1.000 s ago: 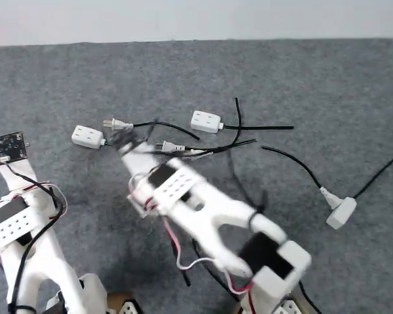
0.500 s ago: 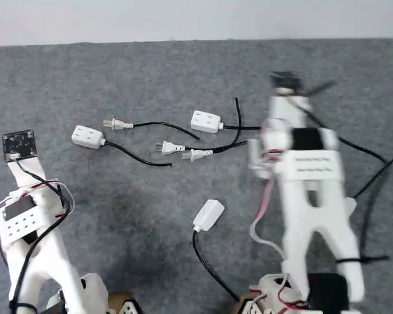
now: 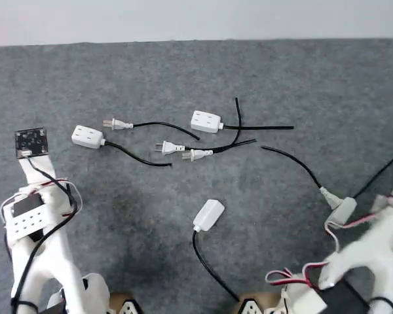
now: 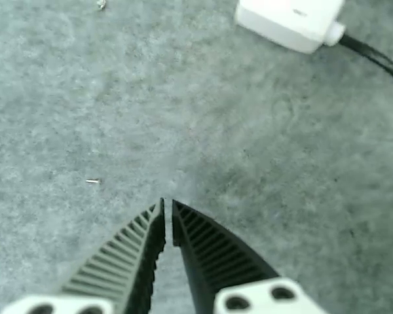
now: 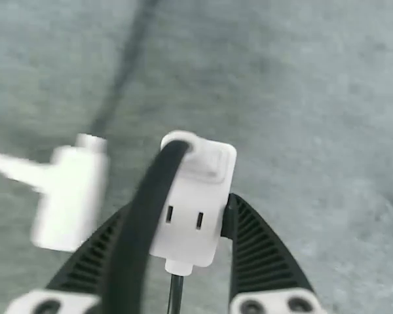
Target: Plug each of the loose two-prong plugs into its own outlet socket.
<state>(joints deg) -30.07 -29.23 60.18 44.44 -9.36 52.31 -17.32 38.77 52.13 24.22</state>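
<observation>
Grey felt-like matting (image 3: 295, 72) covers the table, strewn with white plastic outlet sockets on black cords and white two-prong plugs. At the mat's near right edge the right gripper (image 5: 180, 206) has its jaws closed on a socket (image 5: 193, 190) with a plug already in it, a white block whose two slots face the wrist camera. One finger (image 5: 249, 242) lies close against the block's side, while the other is behind the thick black cord (image 5: 141, 222) that leaves the block. The blurred right-hand socket, with a plug (image 5: 69, 196) in its side, lies just beside this socket, apart from it. At the far left the left gripper (image 4: 168, 208) hangs over bare mat, narrowed to a thin slit and gripping nothing, near the left-hand socket (image 4: 288, 19). The middle socket (image 3: 206, 121) lies farther back at the centre, and the near socket (image 3: 208, 214) sits alone toward the front. Between the left-hand and middle sockets the left plug (image 3: 116, 123), the centre plug (image 3: 165, 148) and the right plug (image 3: 195, 155) lie unplugged, the last two close together.
</observation>
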